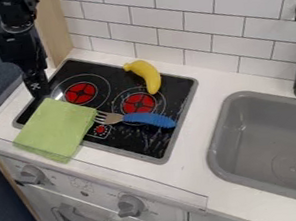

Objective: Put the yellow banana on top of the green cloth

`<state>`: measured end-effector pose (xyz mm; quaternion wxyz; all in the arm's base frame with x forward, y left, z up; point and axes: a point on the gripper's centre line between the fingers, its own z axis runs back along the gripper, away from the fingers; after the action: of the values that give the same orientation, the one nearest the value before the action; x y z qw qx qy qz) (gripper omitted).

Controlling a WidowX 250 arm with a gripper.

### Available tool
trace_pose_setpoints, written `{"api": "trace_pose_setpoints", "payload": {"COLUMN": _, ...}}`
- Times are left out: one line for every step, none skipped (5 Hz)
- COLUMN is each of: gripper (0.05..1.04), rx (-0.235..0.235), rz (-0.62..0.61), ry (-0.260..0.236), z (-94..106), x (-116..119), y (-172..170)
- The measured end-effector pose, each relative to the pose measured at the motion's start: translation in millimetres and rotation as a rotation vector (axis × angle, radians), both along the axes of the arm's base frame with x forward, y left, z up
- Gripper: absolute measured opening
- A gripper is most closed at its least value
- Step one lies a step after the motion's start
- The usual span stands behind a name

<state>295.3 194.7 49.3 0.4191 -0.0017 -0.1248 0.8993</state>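
Hanging near the green cloth (55, 129), apart from the banana (148, 76), fingers (38, 88) of unclear state

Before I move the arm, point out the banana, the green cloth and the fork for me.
Banana (151, 77): camera view, mid-body.
Green cloth (55, 128): camera view, centre.
Fork (149, 118): camera view, blue handle.
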Motion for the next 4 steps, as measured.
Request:
{"api": "trace_pose_setpoints", "payload": {"gripper": 0.999, "rx": -0.017, "rz": -0.002, "ry": 0.033, "z": -11.6, "x": -2.8, "y": -1.9}}
{"api": "trace_pose_setpoints", "payload": {"gripper": 0.999, "rx": 0.016, "rz": -0.09, "ry": 0.056, "z": -7.9, "x": 9.6, "y": -11.1}}
{"api": "trace_pose_setpoints", "payload": {"gripper": 0.999, "rx": 0.058, "rz": -0.253, "ry": 0.031, "z": 0.6, "x": 30.9, "y": -21.5}}
{"api": "trace_pose_setpoints", "payload": {"gripper": 0.999, "rx": 0.033, "rz": -0.47, "ry": -0.05, "z": -1.0, "x": 55.4, "y": -33.4}}
